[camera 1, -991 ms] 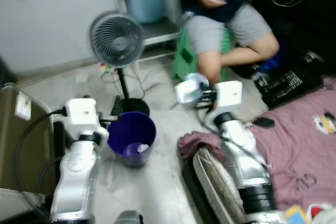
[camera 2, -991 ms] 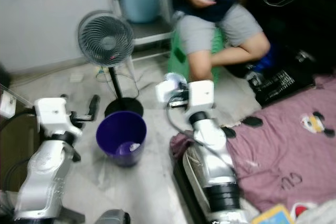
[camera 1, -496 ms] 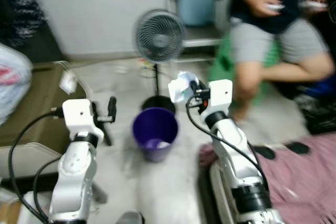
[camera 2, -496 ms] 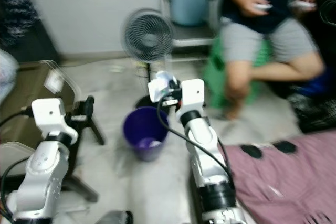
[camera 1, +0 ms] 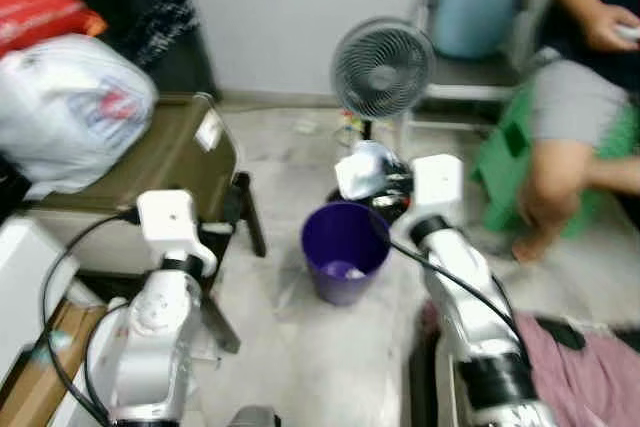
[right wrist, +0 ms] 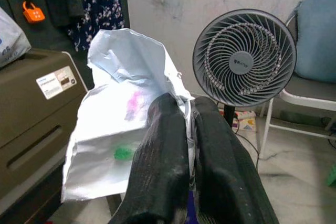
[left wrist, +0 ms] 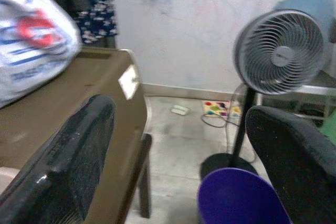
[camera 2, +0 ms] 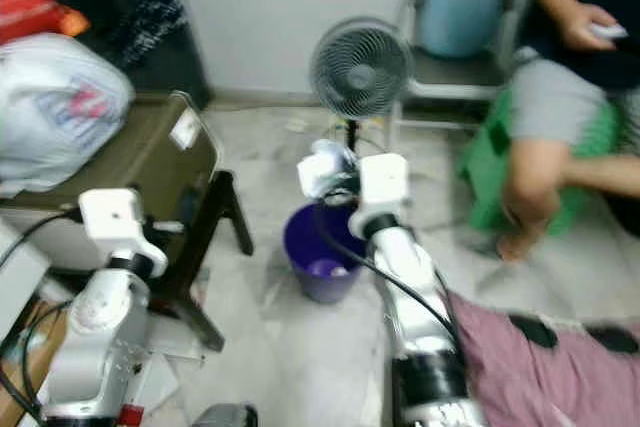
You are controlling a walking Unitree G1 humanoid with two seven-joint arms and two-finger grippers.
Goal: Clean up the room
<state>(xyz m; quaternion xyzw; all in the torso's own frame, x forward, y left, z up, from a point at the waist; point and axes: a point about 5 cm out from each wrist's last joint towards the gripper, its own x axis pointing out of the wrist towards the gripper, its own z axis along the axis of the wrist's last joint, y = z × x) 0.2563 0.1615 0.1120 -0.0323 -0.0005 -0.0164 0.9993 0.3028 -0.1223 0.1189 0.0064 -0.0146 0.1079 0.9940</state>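
Our right pincer (right wrist: 181, 145) is clamped on a white wrapper (right wrist: 123, 135) just above the purple bin (camera 1: 345, 250), so we should line up over its middle, while our left pincer (left wrist: 178, 150) is apart.

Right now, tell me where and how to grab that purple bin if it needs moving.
Grip the purple bin by its rim, coming down from above with one pincer finger inside and one outside. It stands upright with its mouth open, and its wide round wall looks too broad to span. Use the open left pincer; the right pincer is shut on a white wrapper.
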